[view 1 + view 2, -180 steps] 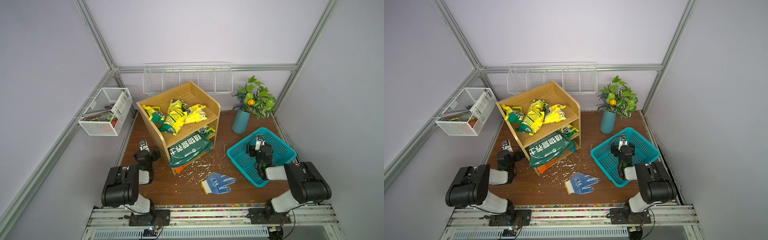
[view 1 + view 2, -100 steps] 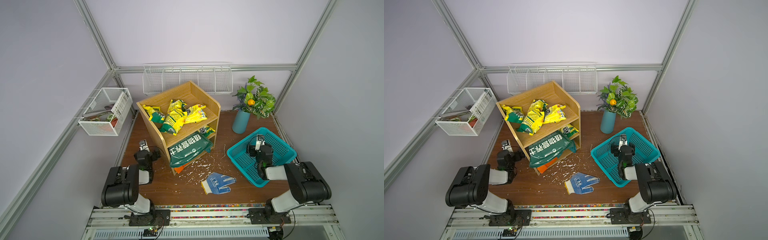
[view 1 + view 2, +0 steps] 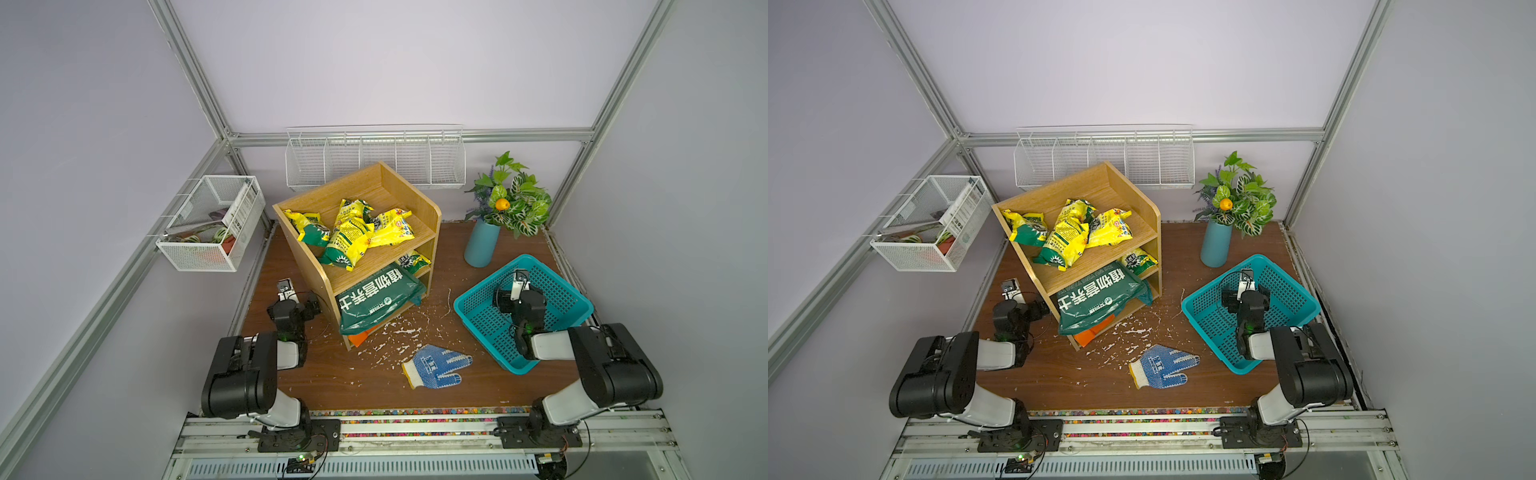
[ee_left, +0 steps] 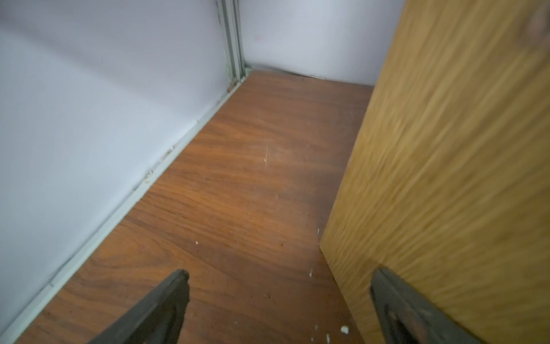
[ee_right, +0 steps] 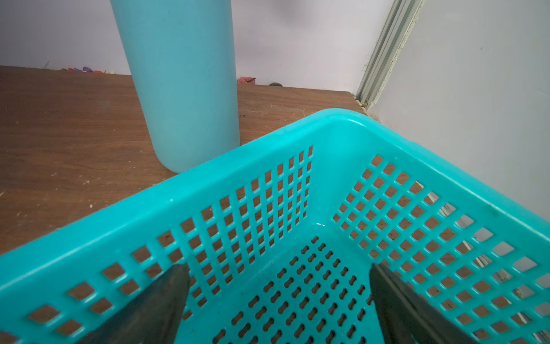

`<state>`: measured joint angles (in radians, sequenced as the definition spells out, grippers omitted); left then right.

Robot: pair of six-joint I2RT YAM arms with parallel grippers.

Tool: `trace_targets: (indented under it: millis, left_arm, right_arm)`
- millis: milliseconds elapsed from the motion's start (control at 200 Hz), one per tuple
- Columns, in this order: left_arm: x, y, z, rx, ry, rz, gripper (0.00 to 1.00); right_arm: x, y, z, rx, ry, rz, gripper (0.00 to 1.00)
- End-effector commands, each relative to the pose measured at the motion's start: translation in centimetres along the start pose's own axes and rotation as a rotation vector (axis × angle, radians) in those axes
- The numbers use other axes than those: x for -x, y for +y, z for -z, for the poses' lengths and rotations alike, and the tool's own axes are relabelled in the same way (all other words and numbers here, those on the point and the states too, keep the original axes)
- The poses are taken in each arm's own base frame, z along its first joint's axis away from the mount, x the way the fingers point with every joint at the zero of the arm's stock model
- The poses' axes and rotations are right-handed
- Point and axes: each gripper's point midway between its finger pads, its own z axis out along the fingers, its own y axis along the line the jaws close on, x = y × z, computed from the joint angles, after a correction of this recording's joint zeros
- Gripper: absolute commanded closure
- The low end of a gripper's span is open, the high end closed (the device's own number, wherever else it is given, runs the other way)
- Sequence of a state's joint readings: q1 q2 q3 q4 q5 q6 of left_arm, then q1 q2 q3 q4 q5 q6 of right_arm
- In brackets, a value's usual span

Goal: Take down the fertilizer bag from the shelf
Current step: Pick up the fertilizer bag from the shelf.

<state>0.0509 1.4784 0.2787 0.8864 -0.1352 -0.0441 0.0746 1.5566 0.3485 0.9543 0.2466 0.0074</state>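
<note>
Resting on shelf (image 3: 374,187), yellow fertilizer bags (image 3: 347,239), top views only

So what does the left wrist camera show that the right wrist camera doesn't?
Only the left wrist view: the shelf's oak side panel, close beside one of the left fingers.
Only the right wrist view: the teal basket, with the right fingers over its inside, and the blue vase standing on the table beyond its rim.
Both: the brown tabletop, a lilac wall, and fingers spread wide with nothing between them.
</note>
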Motion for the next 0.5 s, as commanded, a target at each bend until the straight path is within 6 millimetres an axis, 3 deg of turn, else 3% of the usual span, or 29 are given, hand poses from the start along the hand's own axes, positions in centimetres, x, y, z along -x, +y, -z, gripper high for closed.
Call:
trace_targets:
  millis: [0,145,260,325,495]
  left_arm:
    - [5.7,-1.6,1.4,-0.058,-0.114,0.036,0.00]
    - [7.0,0.3,4.3,0.040,-0.051,0.097,0.00]
    - [8.2,2.1,7.0,0.119,-0.065,0.160,0.00]
    - [8.4,2.2,7.9,0.119,-0.058,0.184,0.00]
    - [8.8,0.5,8.8,0.013,-0.033,0.304,0.00]
  right_arm:
    - [0.5,0.0,-0.2,0.016,-0.019,-0.028,0.01]
    - [2.0,0.0,1.7,0.007,-0.089,-0.015,0.01]
    - [4.3,-0.6,4.0,-0.009,-0.083,-0.043,0.01]
    - [6.1,-0.9,5.1,0.000,-0.047,-0.128,0.01]
    - [10.1,1.3,8.8,0.158,0.068,-0.254,0.07]
